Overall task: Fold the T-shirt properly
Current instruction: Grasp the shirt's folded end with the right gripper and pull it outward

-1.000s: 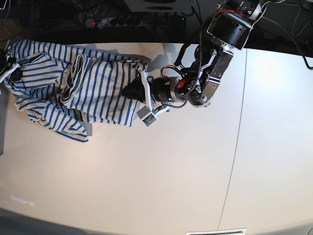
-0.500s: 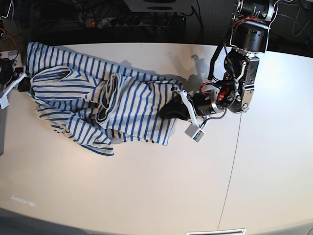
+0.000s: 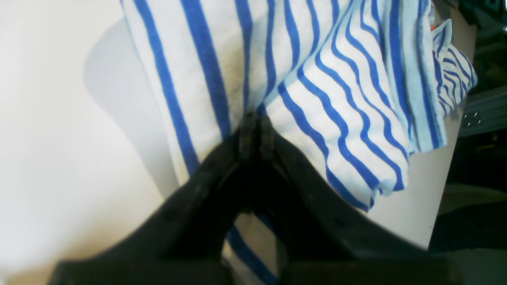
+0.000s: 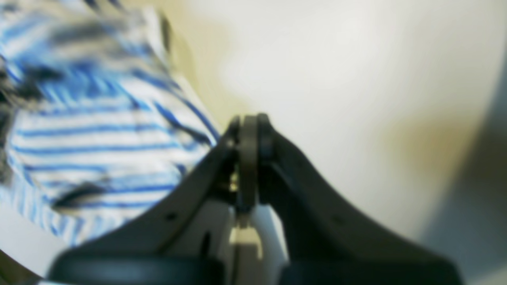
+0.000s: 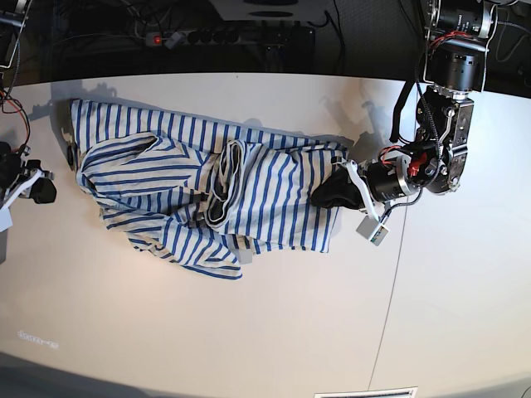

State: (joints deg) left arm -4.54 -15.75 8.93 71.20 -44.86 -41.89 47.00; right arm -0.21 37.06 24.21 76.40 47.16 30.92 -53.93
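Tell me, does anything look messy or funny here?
Yes. The T-shirt lies rumpled on the table, with a bunched ridge down its middle and a twisted lower edge, not flat. The left gripper pinches its edge.

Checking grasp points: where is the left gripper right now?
In the base view the left gripper is right of centre, shut on the T-shirt at its right edge, on the white table.
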